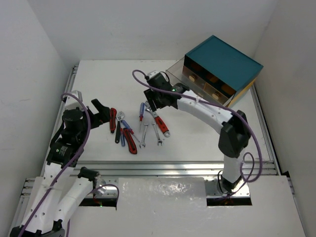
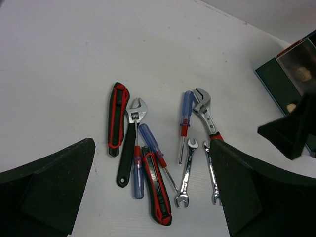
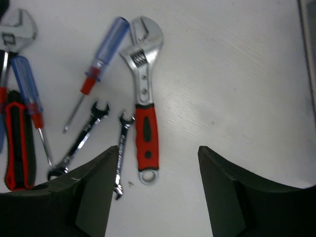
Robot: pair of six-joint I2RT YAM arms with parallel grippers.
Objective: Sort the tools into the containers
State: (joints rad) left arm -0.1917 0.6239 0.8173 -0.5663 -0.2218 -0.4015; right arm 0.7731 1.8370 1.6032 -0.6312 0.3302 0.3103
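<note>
Jaws gaping and empty on both sides, right jaws nearer to red-handled wrench (image 3: 146,123), handle end just ahead, lying lengthwise straight out from the gap.

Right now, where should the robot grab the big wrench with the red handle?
I'd grip the red-handled wrench by the middle of its handle, straight down from above with the right end effector. It lies flat, the handle is narrower than the head, and a slim spanner crowds one side.
</note>
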